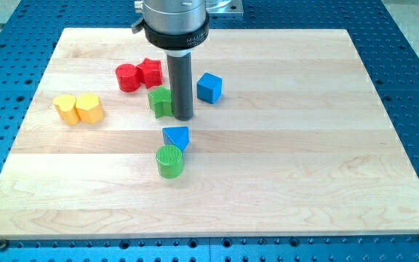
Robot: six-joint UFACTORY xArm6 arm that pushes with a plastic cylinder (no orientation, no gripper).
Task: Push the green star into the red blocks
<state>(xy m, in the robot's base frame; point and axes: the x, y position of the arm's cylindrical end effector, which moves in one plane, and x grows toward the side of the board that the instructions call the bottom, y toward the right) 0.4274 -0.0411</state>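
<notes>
The green star (160, 101) lies on the wooden board (282, 160), left of centre near the view's top. Two red blocks sit just up and left of it: a red cylinder (127, 77) and a red star (150, 71), side by side and touching. A small gap separates the green star from them. My tip (183, 118) stands right against the green star's right side, touching or nearly touching it. The rod partly hides the star's right edge.
A blue cube (209, 87) is right of my tip. A blue triangle (176, 136) and a green cylinder (170, 161) lie below the tip. Two yellow blocks (78, 108) sit at the view's left.
</notes>
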